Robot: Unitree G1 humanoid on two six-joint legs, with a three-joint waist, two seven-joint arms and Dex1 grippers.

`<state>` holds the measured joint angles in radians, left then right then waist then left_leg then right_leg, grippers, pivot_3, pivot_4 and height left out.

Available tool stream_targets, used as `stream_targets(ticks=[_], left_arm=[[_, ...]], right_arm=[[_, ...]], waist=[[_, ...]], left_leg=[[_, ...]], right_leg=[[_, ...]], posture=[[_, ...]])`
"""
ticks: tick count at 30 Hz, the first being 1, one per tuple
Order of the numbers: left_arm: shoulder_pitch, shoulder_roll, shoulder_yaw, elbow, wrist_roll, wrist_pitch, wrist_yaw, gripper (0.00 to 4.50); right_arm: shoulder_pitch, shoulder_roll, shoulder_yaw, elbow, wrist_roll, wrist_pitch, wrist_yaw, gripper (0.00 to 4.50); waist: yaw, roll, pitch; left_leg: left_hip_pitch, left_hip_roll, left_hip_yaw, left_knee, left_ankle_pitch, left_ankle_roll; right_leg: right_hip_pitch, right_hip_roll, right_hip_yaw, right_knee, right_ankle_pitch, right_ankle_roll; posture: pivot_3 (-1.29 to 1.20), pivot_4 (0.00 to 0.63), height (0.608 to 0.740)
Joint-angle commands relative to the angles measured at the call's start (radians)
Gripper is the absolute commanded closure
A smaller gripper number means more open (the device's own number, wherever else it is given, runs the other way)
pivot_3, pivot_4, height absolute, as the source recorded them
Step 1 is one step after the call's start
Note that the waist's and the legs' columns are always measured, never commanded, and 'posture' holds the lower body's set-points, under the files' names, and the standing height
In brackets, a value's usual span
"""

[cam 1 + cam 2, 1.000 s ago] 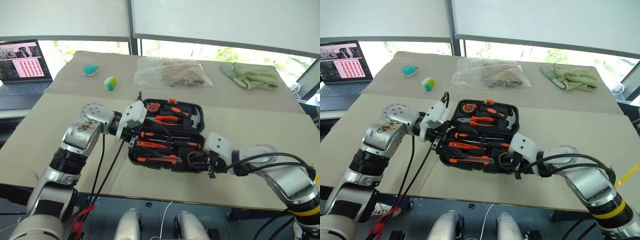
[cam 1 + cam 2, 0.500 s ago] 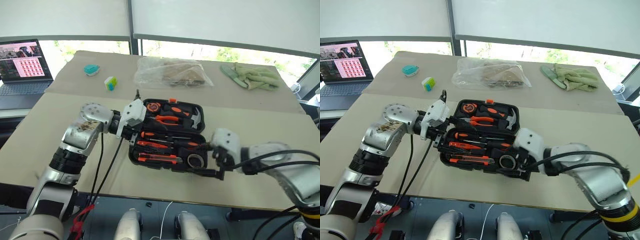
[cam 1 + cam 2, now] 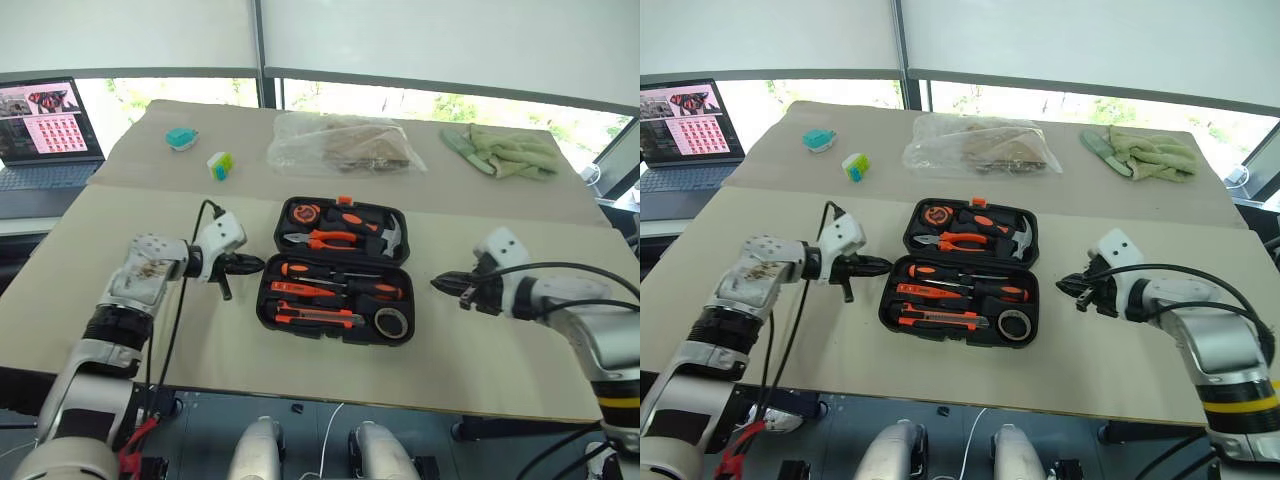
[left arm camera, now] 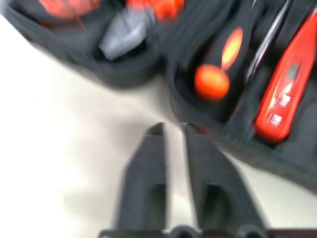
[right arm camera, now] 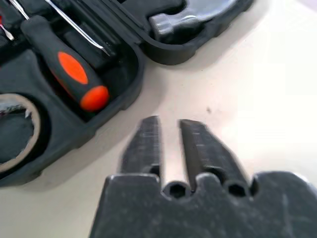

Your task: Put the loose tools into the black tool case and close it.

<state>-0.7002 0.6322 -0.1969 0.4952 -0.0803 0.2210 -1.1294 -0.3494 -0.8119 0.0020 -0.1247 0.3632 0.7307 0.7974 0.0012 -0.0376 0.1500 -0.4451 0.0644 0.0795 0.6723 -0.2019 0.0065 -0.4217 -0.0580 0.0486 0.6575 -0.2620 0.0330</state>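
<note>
On the tabletop [image 3: 120, 230], the black tool case [image 3: 340, 272] lies open with the tools in its slots; left hand [image 3: 255, 265] and right hand [image 3: 440, 284] flank it, both empty, fingers slightly apart.

So the tool case [image 3: 340, 270] lies open flat in the middle of the table [image 3: 80, 290], lid half to the back, base half to the front. The tape roll [image 3: 391, 322] sits in the base's front right corner, and the utility knife [image 3: 315, 320] lies along its front edge. The left gripper [image 3: 252, 265] is just left of the case, the right gripper [image 3: 442, 284] off to its right, both apart from it. Behind the case there's a plastic bag [image 3: 342, 146], with a laptop [image 3: 45, 130] far back left.
</note>
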Motion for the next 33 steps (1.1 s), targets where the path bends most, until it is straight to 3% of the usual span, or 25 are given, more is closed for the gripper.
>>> stream_targets(ticks=[1,7,10,13,28,32,33], left_arm=[[-0.009,-0.002,-0.005,-0.028,0.013,-0.023,-0.011,4.50],[0.049,-0.018,0.017,-0.180,-0.100,0.062,-0.130,4.50],[0.110,-0.003,0.001,-0.291,-0.140,0.100,-0.199,4.50],[0.150,0.020,-0.020,-0.342,-0.123,0.096,-0.225,4.50],[0.200,0.088,0.009,-0.380,-0.123,0.135,-0.250,4.50],[0.152,0.104,0.017,-0.267,-0.055,0.131,-0.186,4.50],[0.122,0.102,0.028,-0.218,-0.055,0.168,-0.167,3.99]], right_arm=[[-0.057,0.008,0.037,0.049,-0.050,-0.071,0.022,4.47],[-0.082,0.030,0.085,0.041,-0.054,-0.097,0.089,4.47],[0.000,-0.021,0.103,-0.115,0.017,-0.059,0.202,4.47],[0.063,-0.052,0.115,-0.185,0.008,-0.065,0.226,4.47],[0.209,-0.066,-0.025,-0.228,-0.048,-0.050,0.116,4.47],[0.233,-0.074,-0.100,-0.238,-0.003,0.015,0.110,4.47],[0.234,-0.072,-0.122,-0.234,0.015,0.043,0.105,4.50]], waist=[[0.000,0.000,0.000],[0.006,0.000,0.000],[0.012,0.000,0.000],[0.010,0.000,0.000],[0.013,0.000,0.000],[0.013,0.000,0.000],[0.012,0.000,0.000]], left_leg=[[-0.001,0.000,0.000,0.001,0.000,0.000],[-0.001,0.000,0.001,0.001,0.000,0.000],[-0.002,0.000,0.001,0.001,0.000,0.000],[-0.001,0.001,0.000,0.000,-0.001,0.001],[-0.001,0.000,0.000,0.001,-0.001,0.001],[-0.001,0.000,0.000,0.002,-0.001,0.001],[-0.001,0.000,0.000,0.002,-0.001,0.001]], right_leg=[[-0.001,0.000,0.000,0.001,0.000,0.000],[-0.001,0.000,0.000,0.001,0.000,0.000],[-0.001,-0.001,0.000,0.001,0.000,0.000],[-0.001,0.000,-0.001,0.000,0.000,0.000],[0.000,0.000,-0.001,0.001,0.000,0.000],[0.000,-0.001,-0.001,0.001,0.000,0.000],[0.000,0.000,-0.001,0.002,0.000,0.000]], posture=[[0.00,0.150,0.740],[0.00,0.150,0.740],[0.00,0.150,0.740],[0.00,0.150,0.740],[0.00,0.150,0.740],[0.00,0.150,0.740],[0.00,0.150,0.740]])
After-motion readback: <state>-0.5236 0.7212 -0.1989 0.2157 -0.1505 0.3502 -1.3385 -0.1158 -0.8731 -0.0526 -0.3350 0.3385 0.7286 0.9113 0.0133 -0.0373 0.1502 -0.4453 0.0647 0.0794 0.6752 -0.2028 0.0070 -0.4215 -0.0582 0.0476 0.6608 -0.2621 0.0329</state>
